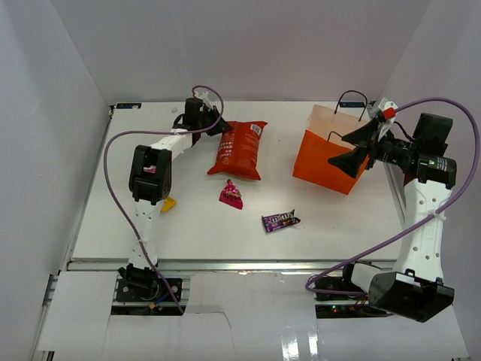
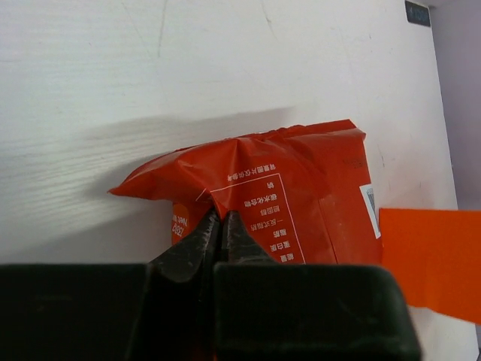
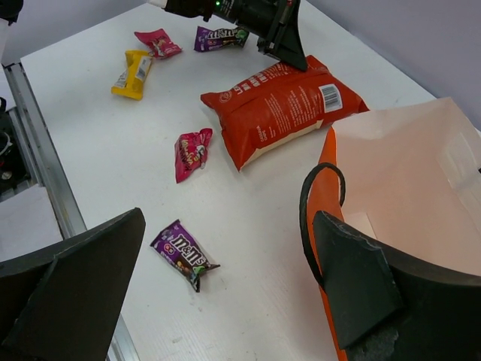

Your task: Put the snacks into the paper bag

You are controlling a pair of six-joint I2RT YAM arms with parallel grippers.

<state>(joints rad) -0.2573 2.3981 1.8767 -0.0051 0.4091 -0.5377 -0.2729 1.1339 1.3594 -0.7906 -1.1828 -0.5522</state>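
The red-orange chip bag [image 1: 239, 150] lies on the table left of the orange paper bag [image 1: 325, 154], which stands upright and open. My left gripper [image 1: 219, 124] is shut on the chip bag's far top edge [image 2: 248, 162], which is puckered between the fingers. My right gripper [image 1: 353, 148] is wide open and empty at the paper bag's right rim. One finger [image 3: 361, 289] is beside the black handle [image 3: 310, 203]. A magenta packet [image 1: 231, 194] and a purple candy bar [image 1: 279, 220] lie in the middle. A yellow packet [image 1: 169, 204] peeks from under the left arm.
The right wrist view shows a second magenta packet [image 3: 158, 42] and a second purple candy bar [image 3: 219, 36] beyond the yellow packet [image 3: 133, 73]. White walls enclose the table on three sides. The purple cables loop over both arms.
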